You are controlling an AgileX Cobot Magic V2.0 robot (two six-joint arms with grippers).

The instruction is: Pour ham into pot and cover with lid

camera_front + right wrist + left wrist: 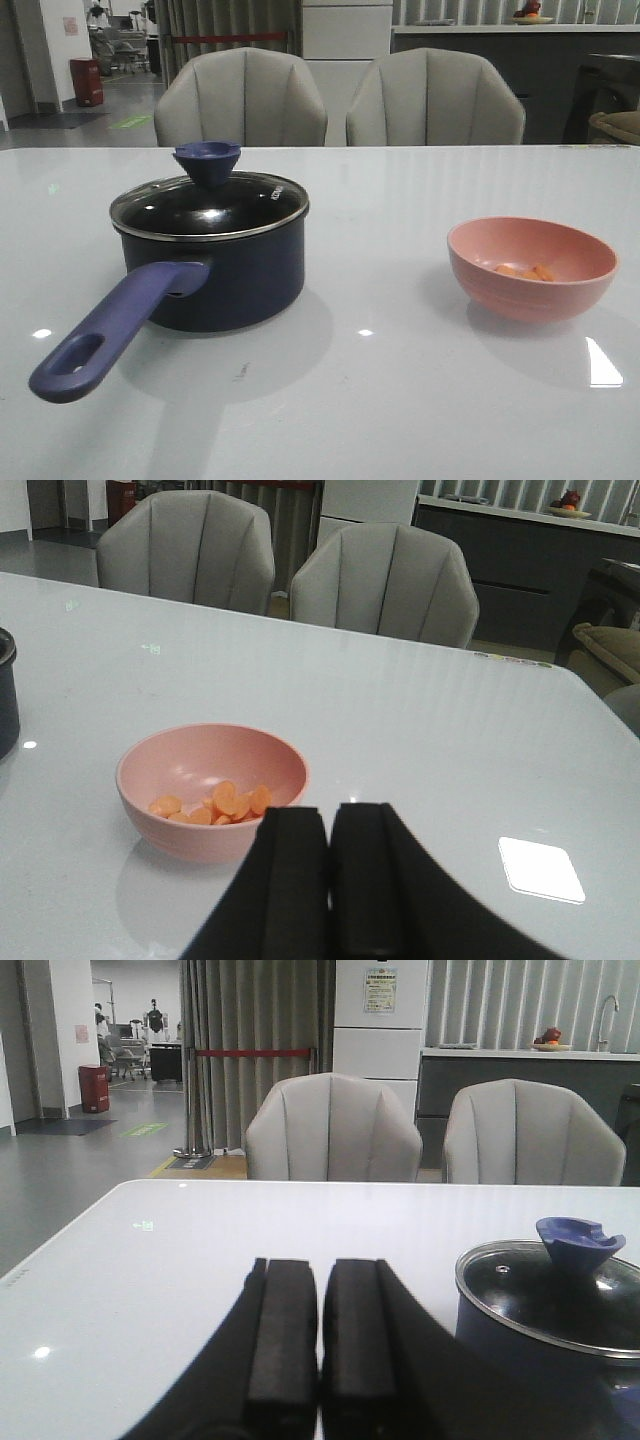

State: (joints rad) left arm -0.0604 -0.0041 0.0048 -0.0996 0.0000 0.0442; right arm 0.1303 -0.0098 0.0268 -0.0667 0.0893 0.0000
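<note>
The dark navy pot [230, 275] stands on the left of the white table [380, 190], its purple-blue handle [110, 335] pointing toward me. The glass lid [210, 205] with its purple-blue knob [206, 162] rests on the pot. Several orange-pink ham chunks [525, 271] lie in a pink bowl [531, 267] on the right. My left gripper [320, 1270] is shut and empty, with the pot [530, 1350] and lid [550, 1295] beside it. My right gripper [330, 815] is shut and empty, just beside the bowl [212, 788] holding the ham [215, 805]. Neither gripper shows in the front view.
Two grey chairs [240, 100] [435, 100] stand behind the table's far edge. A dark counter [500, 40] runs along the back right. The pot's edge [6, 695] shows in the right wrist view.
</note>
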